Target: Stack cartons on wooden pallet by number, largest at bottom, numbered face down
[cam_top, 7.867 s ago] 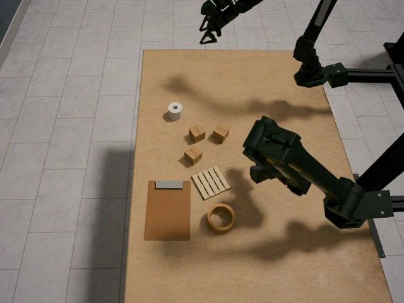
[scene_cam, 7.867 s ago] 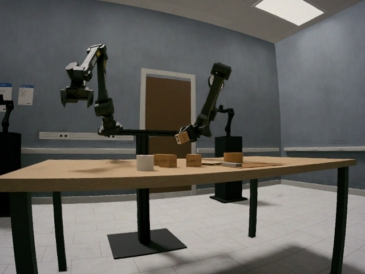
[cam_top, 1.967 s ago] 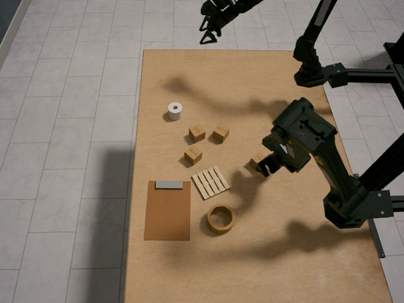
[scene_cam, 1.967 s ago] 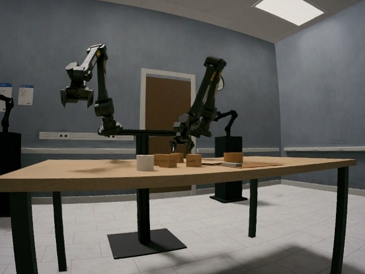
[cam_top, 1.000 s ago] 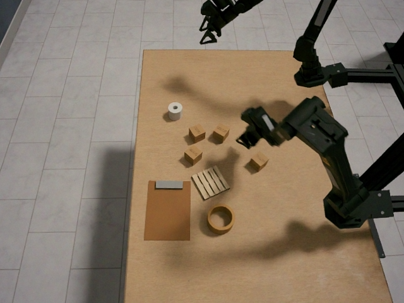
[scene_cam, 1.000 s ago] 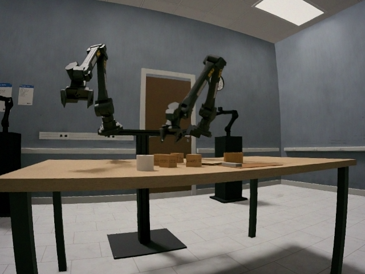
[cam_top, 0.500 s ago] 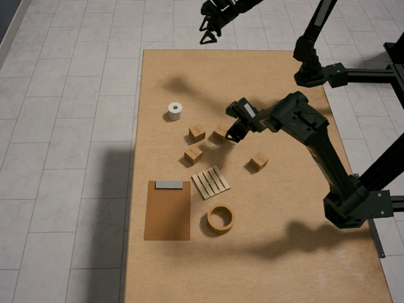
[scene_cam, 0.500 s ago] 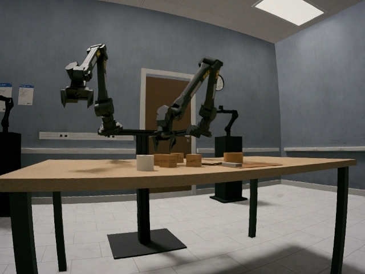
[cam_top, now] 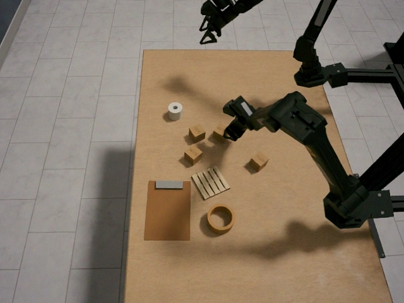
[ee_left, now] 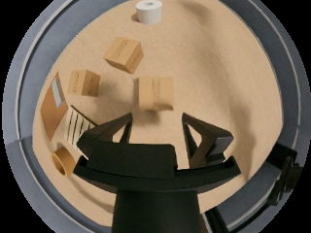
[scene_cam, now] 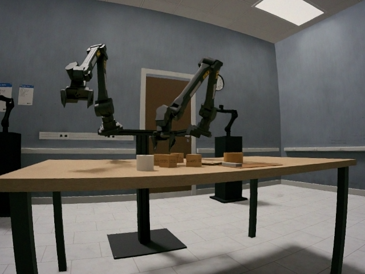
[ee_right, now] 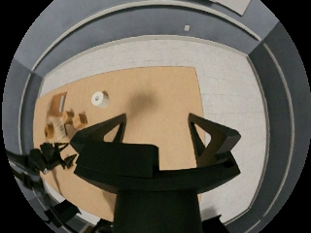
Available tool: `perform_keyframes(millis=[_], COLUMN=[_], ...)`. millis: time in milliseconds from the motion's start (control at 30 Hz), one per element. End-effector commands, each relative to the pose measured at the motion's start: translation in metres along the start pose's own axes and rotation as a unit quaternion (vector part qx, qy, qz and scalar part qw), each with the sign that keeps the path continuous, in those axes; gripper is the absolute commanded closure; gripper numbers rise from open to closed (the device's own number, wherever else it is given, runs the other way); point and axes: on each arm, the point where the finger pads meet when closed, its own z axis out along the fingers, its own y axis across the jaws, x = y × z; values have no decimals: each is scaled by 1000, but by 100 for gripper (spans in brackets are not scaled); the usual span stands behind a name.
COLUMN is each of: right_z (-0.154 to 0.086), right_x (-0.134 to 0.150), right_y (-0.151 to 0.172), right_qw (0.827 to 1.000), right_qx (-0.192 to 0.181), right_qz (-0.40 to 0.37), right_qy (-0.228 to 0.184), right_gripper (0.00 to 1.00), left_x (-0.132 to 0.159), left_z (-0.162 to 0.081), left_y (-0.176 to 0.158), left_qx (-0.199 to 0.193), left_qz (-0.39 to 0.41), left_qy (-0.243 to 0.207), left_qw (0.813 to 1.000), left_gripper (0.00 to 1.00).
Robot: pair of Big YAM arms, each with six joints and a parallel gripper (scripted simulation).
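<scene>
Four brown cartons stand apart on the table: one (cam_top: 197, 132), one (cam_top: 219, 132) just to its right, one (cam_top: 193, 154) below them and one (cam_top: 259, 161) off to the right. The small slatted wooden pallet (cam_top: 210, 182) lies bare nearby. My left gripper (cam_top: 228, 134) is open and hovers at the right side of the second carton; in the left wrist view that carton (ee_left: 155, 92) lies just beyond my open fingers, not between them. My right gripper (cam_top: 208, 34) is open and empty, high beyond the table's far edge (ee_right: 157, 130).
A white roll (cam_top: 175, 111) stands beyond the cartons. A brown clipboard (cam_top: 167, 210) lies left of the pallet, and a tan tape ring (cam_top: 221, 218) lies beside it. The arm bases stand along the table's right edge.
</scene>
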Motion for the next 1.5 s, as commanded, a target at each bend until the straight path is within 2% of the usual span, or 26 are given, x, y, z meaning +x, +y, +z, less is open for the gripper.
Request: perform_keyframes(millis=[0, 200, 1467], right_z=[0, 0, 0], right_x=[-14, -14, -14], right_y=[-3, -3, -3], right_qw=[1000, 1000, 1000], right_qx=[3, 3, 3], right_qz=[-7, -7, -7], right_qy=[-10, -10, -10], right_gripper=[0, 0, 0], left_x=[-16, -24, -23], left_z=[15, 21, 71], left_y=[6, 6, 7], left_qx=[-4, -4, -4], left_qz=[-4, -11, -10], left_qy=[-2, -13, -11], left_qw=[1000, 1000, 1000], left_gripper=[21, 21, 21])
